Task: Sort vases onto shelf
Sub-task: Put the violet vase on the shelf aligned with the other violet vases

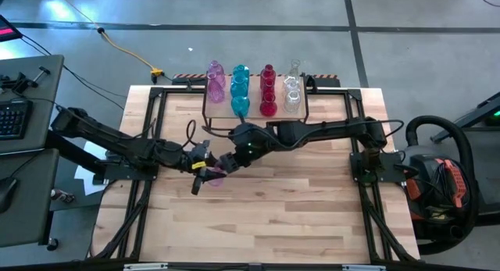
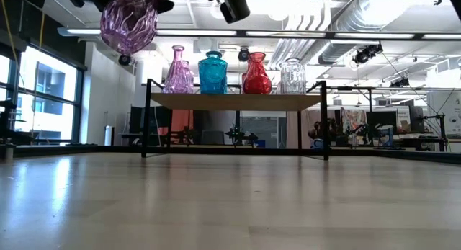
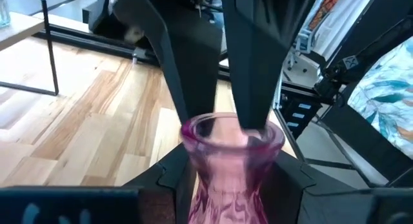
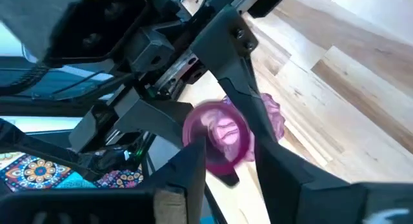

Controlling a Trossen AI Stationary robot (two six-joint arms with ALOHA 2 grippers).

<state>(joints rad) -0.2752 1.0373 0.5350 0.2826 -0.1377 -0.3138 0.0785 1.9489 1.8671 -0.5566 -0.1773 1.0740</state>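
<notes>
A pink vase (image 1: 216, 176) hangs in the air over the table's middle left, between my two grippers; in the low view the pink vase (image 2: 128, 23) is high above the tabletop. My left gripper (image 1: 205, 168) is shut on it. My right gripper (image 4: 232, 167) reaches in from the right, open, with its fingers at the vase's mouth (image 4: 218, 137). The shelf (image 2: 234, 101) stands on its wire legs at the far edge. On it stand pink (image 1: 216, 80), teal (image 1: 240, 87), red (image 1: 268, 91) and clear (image 1: 293, 87) vases. My left gripper pinches the vase's neck (image 3: 229, 175), just below the rim, between its two fingers. The fingers come level from the table's left. The vase is lifted clear of the table and tilted, its mouth (image 3: 232, 130) turned away toward the right arm. My right gripper has one finger (image 3: 255, 88) reaching into the mouth and the other finger (image 3: 190, 82) at the rim's outside. Whether either finger touches the glass, I cannot tell.
The bare wooden tabletop (image 1: 258, 208) spreads toward the near edge. A desk with a keyboard (image 1: 12, 119) stands off the left side. Cables and equipment (image 1: 437, 177) lie off the right side.
</notes>
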